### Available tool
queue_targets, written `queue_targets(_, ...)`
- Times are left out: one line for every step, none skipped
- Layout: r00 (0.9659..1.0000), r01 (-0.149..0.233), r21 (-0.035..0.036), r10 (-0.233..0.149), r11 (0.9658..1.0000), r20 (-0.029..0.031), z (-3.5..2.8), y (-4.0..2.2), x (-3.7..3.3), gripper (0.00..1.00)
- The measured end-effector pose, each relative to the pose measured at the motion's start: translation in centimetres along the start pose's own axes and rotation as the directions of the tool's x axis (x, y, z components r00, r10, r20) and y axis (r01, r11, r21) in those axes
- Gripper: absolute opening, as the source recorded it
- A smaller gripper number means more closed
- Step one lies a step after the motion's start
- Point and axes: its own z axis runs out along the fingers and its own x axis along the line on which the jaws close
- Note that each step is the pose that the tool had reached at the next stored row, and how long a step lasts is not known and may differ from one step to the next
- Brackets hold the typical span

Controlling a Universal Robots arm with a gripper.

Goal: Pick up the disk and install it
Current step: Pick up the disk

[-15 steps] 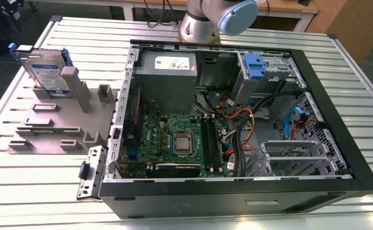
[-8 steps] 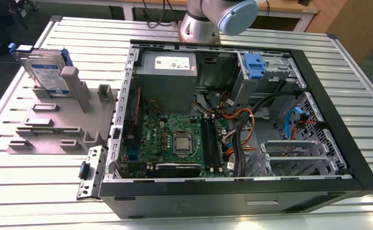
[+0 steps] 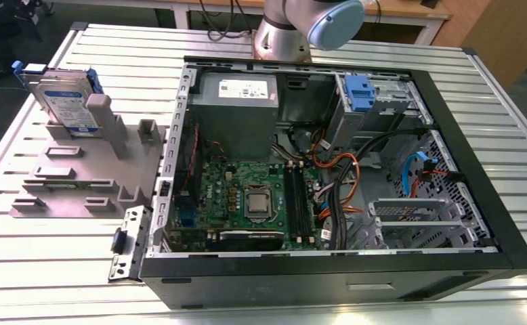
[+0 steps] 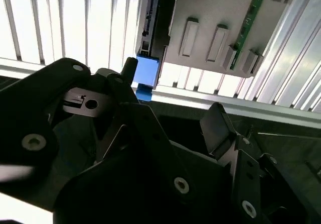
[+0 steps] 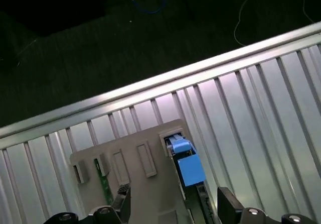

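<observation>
Gripper: seen from above in the first wrist view, the gripper [image 5: 175, 206] is spread wide and empty, with nothing clasped between the fingers [image 5: 228, 204]
Disk: the disk [image 3: 65, 101] is stood on edge in the grey holder [image 3: 82, 176], out on the table [image 3: 517, 101] at the exterior view's left, well apart from the open computer case [image 3: 474, 169]
Relation: the disk is found straight below the tool, and its blue rail end [image 5: 186, 166] is caught between the two fingers' lines of travel
Long axis: the narrow top edge is laid across the line joining the fingers, so the jaws are presented to the two broad faces
Offset: the disk is seen nearer one finger than the other, not centred in the gap
Height: contact is not seen and the gripper probably hangs above the holder, though the gap cannot be judged from these angles
Progress: nothing is lifted yet, and the disk is not yet installed in the case
</observation>
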Motion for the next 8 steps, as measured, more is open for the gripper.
queue_targets(0.9998, 0.018, -0.0001, -0.018, 0.9998, -0.0007, 0.09, 0.00, 0.00, 0.77)
queue_targets(0.9994, 0.036, -0.0002, -0.036, 0.9994, -0.0015, 0.19, -0.01, 0.00, 0.77)
queue_targets(0.9985, 0.054, -0.0004, -0.054, 0.9985, -0.0023, 0.28, -0.01, 0.00, 0.77)
queue_targets(0.9973, 0.073, -0.0005, -0.073, 0.9973, -0.0030, 0.39, -0.02, 0.00, 0.77)
queue_targets(0.9958, 0.091, -0.0007, -0.091, 0.9958, -0.0038, 0.48, -0.02, 0.00, 0.77)
queue_targets(0.9940, 0.109, -0.0008, -0.109, 0.9940, -0.0045, 0.58, -0.02, 0.00, 0.77)
queue_targets(0.9919, 0.127, -0.0010, -0.127, 0.9919, -0.0052, 0.67, -0.03, 0.00, 0.77)
queue_targets(0.9894, 0.145, -0.0012, -0.145, 0.9894, -0.0059, 0.77, -0.03, 0.00, 0.77)
